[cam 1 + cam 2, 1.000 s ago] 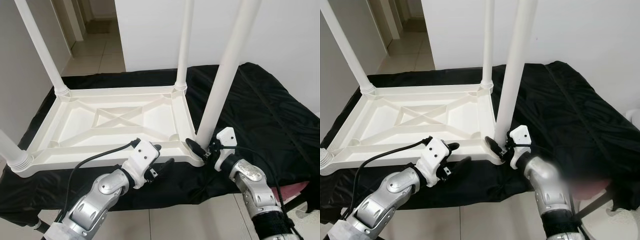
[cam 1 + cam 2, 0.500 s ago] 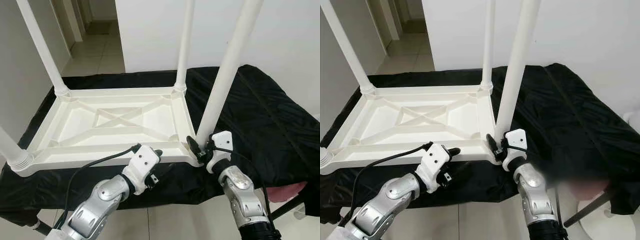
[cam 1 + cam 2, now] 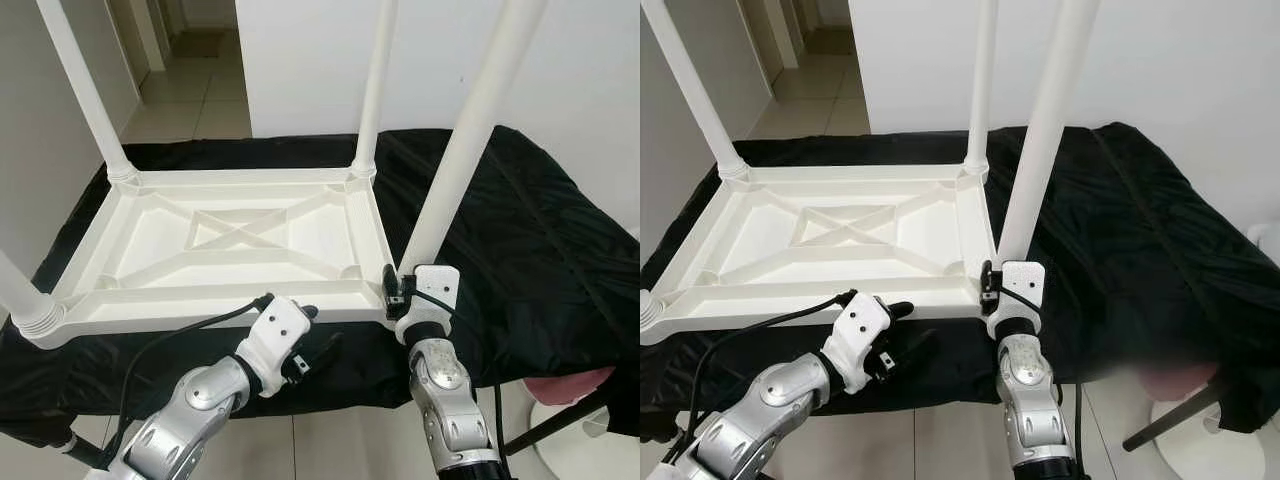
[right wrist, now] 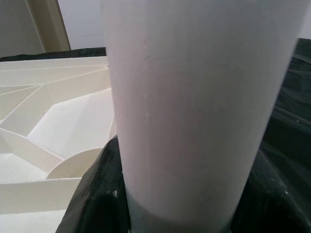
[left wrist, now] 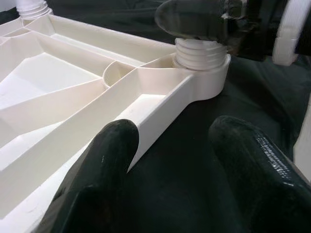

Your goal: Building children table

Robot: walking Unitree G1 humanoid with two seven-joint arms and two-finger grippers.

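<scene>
We've got the right gripper (image 3: 398, 292) pinching the near-right leg (image 3: 455, 160) at its base, leg upright, w/ the left gripper (image 3: 312, 335) spread beside the table top (image 3: 230, 240) rim.

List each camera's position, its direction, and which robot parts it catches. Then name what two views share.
Left eye view: on the head, looking forward and down at the upturned white table on black cloth; both silver arms show, left gripper at the table's near rim, right gripper at the near right leg.
Right eye view: same scene, same arms, from slightly rightward.
Left wrist view: along its open black fingers toward the leg socket.
Right wrist view: pressed close to the leg, fingers around it.
Shared: both wrist views show that leg's base.
</scene>
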